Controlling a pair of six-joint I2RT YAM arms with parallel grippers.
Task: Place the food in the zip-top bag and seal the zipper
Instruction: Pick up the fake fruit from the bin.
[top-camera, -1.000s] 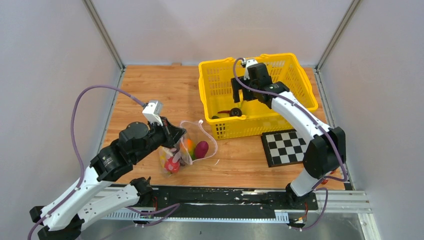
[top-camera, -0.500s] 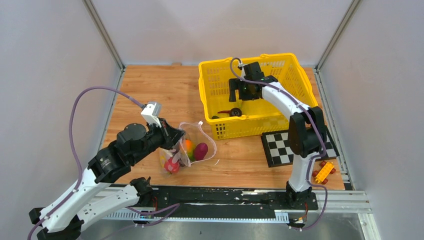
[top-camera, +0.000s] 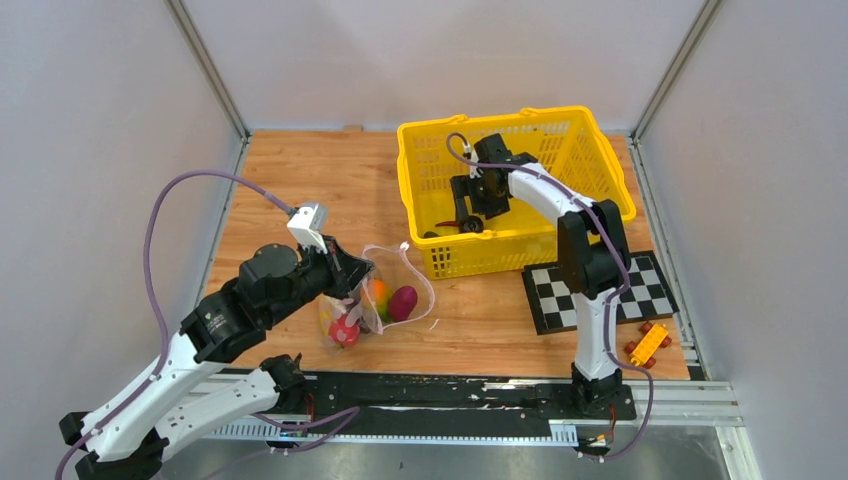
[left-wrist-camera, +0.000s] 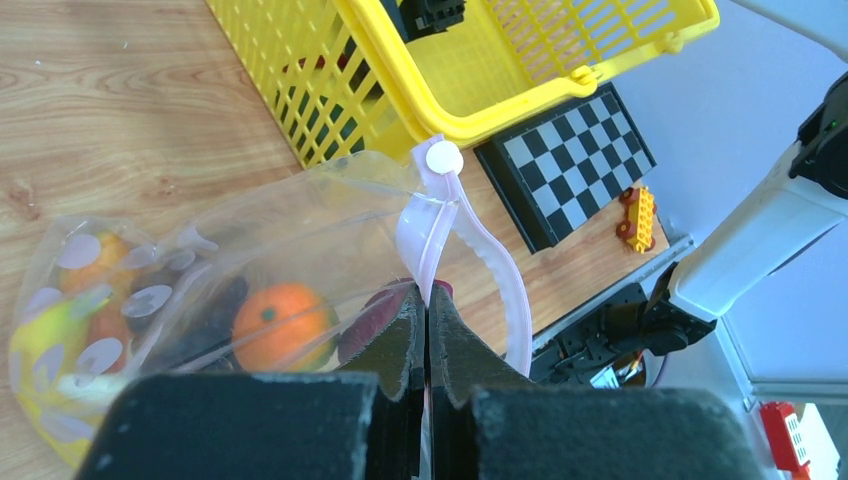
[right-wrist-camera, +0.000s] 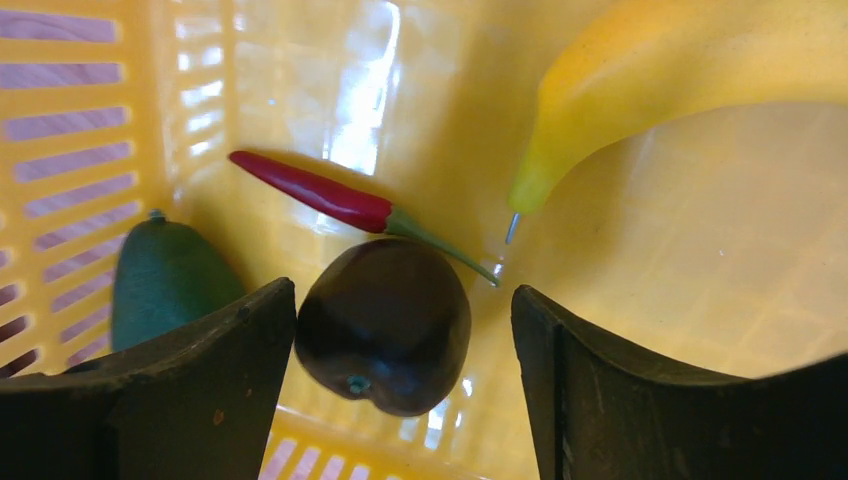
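Right arm has swung left and dipped deeper into the basket (top-camera: 520, 115), its elbow folding back so that the toy car (top-camera: 648, 342) by the desk's right edge now shows. The left arm has hardly shifted.

The right gripper (right-wrist-camera: 400, 300) hangs low over the basket's near-left corner, jaws spread, with a dark plum (right-wrist-camera: 385, 320) lying between them. The left pad looks close against the fruit and the right one stands clear, so nothing is grasped yet. A red chilli (right-wrist-camera: 320, 195) lies just behind the plum, a green piece (right-wrist-camera: 165, 280) to one side, and a banana (right-wrist-camera: 680, 70) further off.

Near the desk's front edge, left of the middle, the left gripper (left-wrist-camera: 427, 320) is clenched on the bag (left-wrist-camera: 250, 230) at its mouth, pinching the plastic where the zipper (left-wrist-camera: 490, 250) strip meets it. That hold seems meant to keep the mouth lifted and gaping toward the basket. Several pieces already sit inside, an orange (left-wrist-camera: 280, 315) among them.

Filling looks partway done, with sealing to follow. Closing squarely on the round plum matters, since the chilli stem lies close enough to be caught too
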